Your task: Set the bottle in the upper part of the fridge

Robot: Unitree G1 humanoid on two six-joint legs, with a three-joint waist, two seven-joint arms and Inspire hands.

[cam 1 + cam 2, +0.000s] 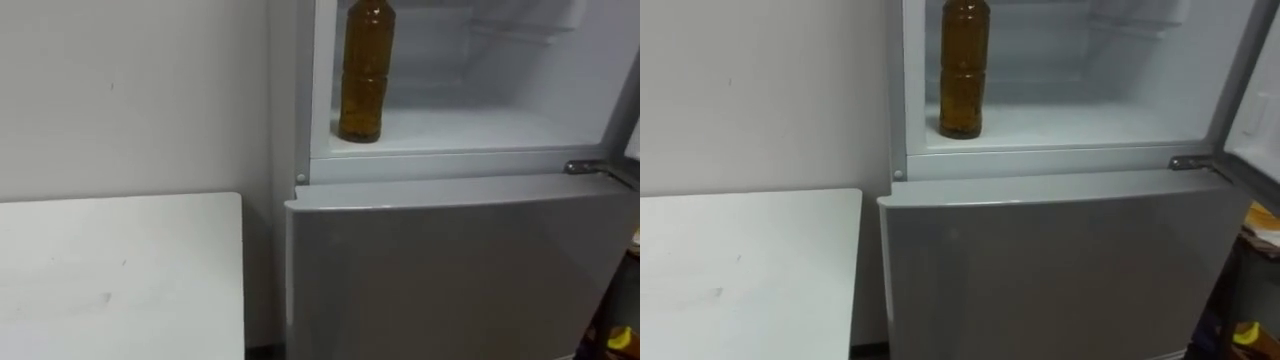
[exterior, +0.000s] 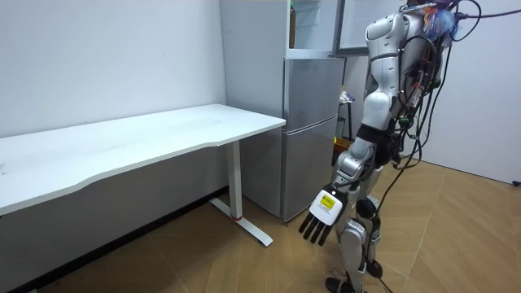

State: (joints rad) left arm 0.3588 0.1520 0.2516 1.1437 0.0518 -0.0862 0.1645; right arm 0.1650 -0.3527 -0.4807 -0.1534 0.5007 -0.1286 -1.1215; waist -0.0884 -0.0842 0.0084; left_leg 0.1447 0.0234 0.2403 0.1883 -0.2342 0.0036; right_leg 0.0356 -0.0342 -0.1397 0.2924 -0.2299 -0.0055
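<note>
Left hand hangs empty by the fridge, fingers straight; we reckon any bump topples the bottle sitting near its front lip.

Shelf free right of bottle

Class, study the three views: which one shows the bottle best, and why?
The left eye view: the bottle stands upright and large at the front left of the open upper fridge compartment, its top cropped. The right eye view shows much the same. In the room view it is too small to make out.
</note>
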